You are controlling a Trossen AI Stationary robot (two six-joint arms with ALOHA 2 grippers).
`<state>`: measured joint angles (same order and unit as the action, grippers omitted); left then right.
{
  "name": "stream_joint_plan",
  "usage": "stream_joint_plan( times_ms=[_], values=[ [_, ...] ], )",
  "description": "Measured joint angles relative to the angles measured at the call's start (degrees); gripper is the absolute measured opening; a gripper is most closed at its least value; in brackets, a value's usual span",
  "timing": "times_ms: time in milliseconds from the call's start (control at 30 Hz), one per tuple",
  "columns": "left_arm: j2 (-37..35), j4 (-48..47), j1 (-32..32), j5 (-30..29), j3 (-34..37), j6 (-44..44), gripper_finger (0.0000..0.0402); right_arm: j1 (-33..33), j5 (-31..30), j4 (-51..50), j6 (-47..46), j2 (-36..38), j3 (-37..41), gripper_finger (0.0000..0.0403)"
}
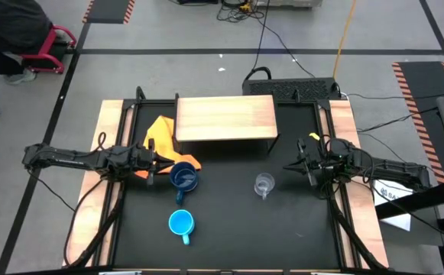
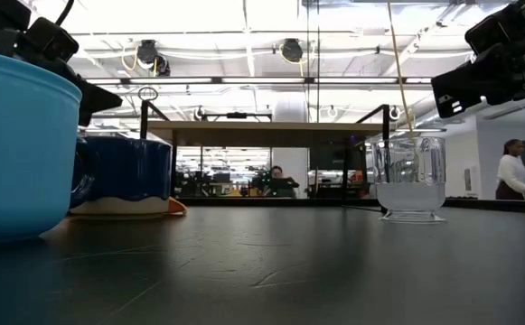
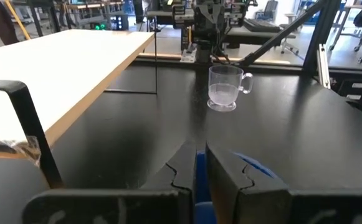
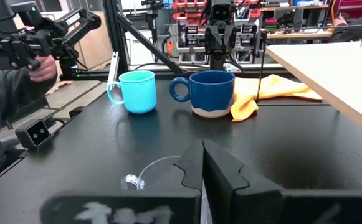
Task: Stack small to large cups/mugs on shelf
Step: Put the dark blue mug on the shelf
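Observation:
The dark blue mug (image 1: 183,177) (image 4: 212,93) stands on its base near the table's left, its handle toward the near edge. The light blue mug (image 1: 180,223) (image 4: 134,91) stands nearer the near edge. The clear glass cup (image 1: 264,185) (image 3: 225,88) stands right of centre. The light-wood shelf (image 1: 225,118) stands on thin dark legs at the far side. My left gripper (image 1: 168,163) (image 3: 199,162) hovers just above the dark mug's far-left rim, its fingers a narrow gap apart. My right gripper (image 1: 294,164) (image 4: 202,155) is shut, raised just right of the glass cup.
A yellow-orange cloth (image 1: 163,137) lies crumpled between the shelf's left end and the dark mug. Wooden side rails (image 1: 111,176) run along both table sides. A shelf leg (image 3: 34,137) stands close to my left arm. A person's hand (image 4: 40,65) holds a device beyond the near edge.

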<state>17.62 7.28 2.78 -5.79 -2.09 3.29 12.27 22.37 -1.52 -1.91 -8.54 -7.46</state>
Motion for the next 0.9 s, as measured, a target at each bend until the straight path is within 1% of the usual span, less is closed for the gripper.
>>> stream_joint_plan(
  times_ms=[100, 200, 267, 367, 433, 600, 633, 767, 833, 900],
  values=[
    [-0.02, 0.9, -0.02, 0.05, 0.0, -1.16, 0.0037, 0.02, 0.0, 0.01, 0.0, 0.0, -0.02, 0.0],
    [-0.02, 2.81, -0.02, 3.1, 0.0, -1.66, 0.0036, 0.0, 0.0, 0.0, 0.0, 0.0, -0.02, 0.0],
    [-0.02, 3.8, 0.0, 4.67, 0.0, -2.19, 0.0028, 0.01, 0.0, 0.0, 0.0, 0.0, -0.01, 0.0],
    [0.0, 4.95, -0.02, 4.59, -1.44, -2.37, 0.0006, 0.0, 0.0, 0.0, 0.0, 0.0, -0.02, 0.0],
    [-0.02, 4.15, -0.02, 4.12, -3.48, -2.88, 0.0006, 0.02, 0.0, 0.0, 0.0, 0.0, -0.01, 0.0],
    [-0.02, -2.86, -0.1, 3.37, -10.2, -3.89, 0.0003, 0.0, 0.0, 0.0, 1.03, 0.0, -0.02, 0.0],
    [-0.02, -4.95, -0.14, 2.34, -11.46, -4.05, 0.0004, 0.0, 0.0, 0.0, 1.24, 0.0, -0.02, 0.0],
    [1.65, -13.3, -0.55, -4.9, -15.55, -4.09, 0.0004, 0.02, -0.01, 0.0, 1.53, 0.0, -0.02, 0.0],
    [3.45, -16.36, -1.49, -5.95, -17.45, -4.08, 0.0003, 0.0, 0.0, 0.0, 1.53, 0.0, -0.02, 0.0],
    [6.25, -18.74, -2.76, -5.81, -19.51, -3.55, 0.0004, 0.0, 0.0, -0.02, 1.53, 0.0, -0.02, 0.0]
  ],
)
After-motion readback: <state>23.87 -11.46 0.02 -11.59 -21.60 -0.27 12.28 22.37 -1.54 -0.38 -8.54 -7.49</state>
